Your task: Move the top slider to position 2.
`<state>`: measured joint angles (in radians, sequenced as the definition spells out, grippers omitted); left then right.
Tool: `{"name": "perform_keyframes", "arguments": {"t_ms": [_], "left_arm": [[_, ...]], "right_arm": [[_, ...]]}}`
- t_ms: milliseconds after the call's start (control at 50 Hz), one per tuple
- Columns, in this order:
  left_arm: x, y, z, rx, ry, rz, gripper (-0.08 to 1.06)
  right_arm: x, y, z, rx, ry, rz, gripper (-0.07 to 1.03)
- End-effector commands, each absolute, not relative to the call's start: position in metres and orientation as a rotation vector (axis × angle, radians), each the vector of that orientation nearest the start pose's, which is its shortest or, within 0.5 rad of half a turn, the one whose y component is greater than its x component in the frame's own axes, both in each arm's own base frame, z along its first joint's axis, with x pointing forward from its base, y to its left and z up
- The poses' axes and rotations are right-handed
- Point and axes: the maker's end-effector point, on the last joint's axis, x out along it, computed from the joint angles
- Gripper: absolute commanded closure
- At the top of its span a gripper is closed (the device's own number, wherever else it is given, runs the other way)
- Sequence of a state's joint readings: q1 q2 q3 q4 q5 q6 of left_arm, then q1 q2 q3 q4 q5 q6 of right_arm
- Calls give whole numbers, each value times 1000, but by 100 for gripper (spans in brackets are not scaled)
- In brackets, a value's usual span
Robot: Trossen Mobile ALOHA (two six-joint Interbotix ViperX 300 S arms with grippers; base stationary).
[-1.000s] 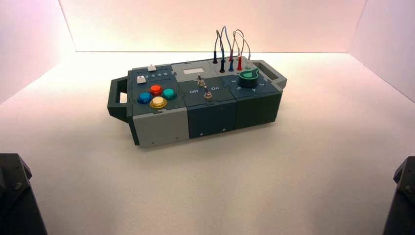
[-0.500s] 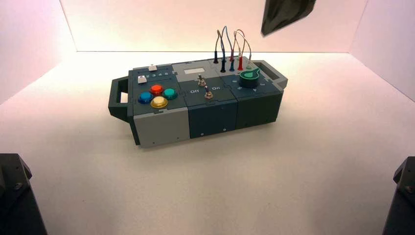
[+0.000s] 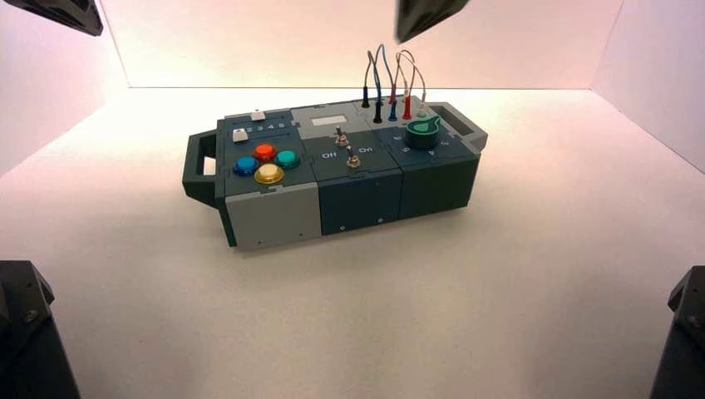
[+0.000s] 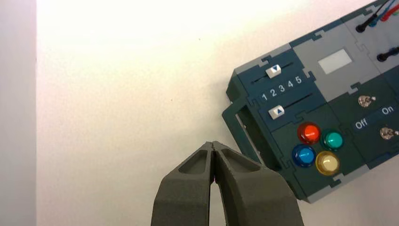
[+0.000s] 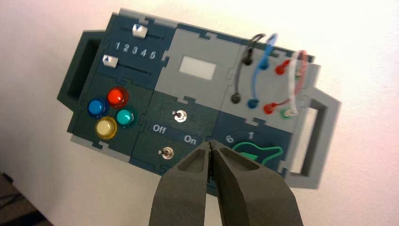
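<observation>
We hold both arms high. Left gripper point(image 4: 213, 143) pinched together, off the box's point(image 4: 263, 155) handle end; right gripper point(image 5: 210, 142) likewise, above the switches. Top slider point(image 4: 273, 70) sits at the box's 10 o'clock corner, near "3".

My left gripper point(image 4: 214, 147) and right gripper point(image 5: 211, 145) both look like matt grey plastic with a faintly grainy skin. The box point(image 3: 357, 195) is matt plastic in dark teal and pale grey. Its round buttons point(image 4: 316, 148) are glossy, translucent plastic that catches the light. The two toggle switches point(image 5: 179, 116) gleam like bare metal. The wires point(image 5: 270, 52) have smooth sheaths. The tabletop point(image 3: 432, 316) is plain, matt white.
</observation>
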<state>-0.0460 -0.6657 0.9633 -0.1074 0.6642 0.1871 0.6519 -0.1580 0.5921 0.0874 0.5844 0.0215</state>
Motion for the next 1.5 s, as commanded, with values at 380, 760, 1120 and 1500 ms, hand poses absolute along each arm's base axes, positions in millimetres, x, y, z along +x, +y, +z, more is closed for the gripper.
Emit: {"name": "perform_keyframes", "arguments": {"t_ms": [380, 760, 1120, 1500], "left_arm": [[255, -19, 173, 76, 934, -134, 101], [256, -19, 170, 75, 943, -134, 101], [258, -19, 170, 75, 946, -134, 101], [258, -19, 170, 75, 946, -134, 101]], "right_arm": [[350, 327, 124, -306, 1072, 665, 98], [390, 366, 100, -344, 1145, 670, 99], [393, 387, 95, -345, 1171, 693, 98], [385, 404, 87, -366, 1192, 719, 98]]}}
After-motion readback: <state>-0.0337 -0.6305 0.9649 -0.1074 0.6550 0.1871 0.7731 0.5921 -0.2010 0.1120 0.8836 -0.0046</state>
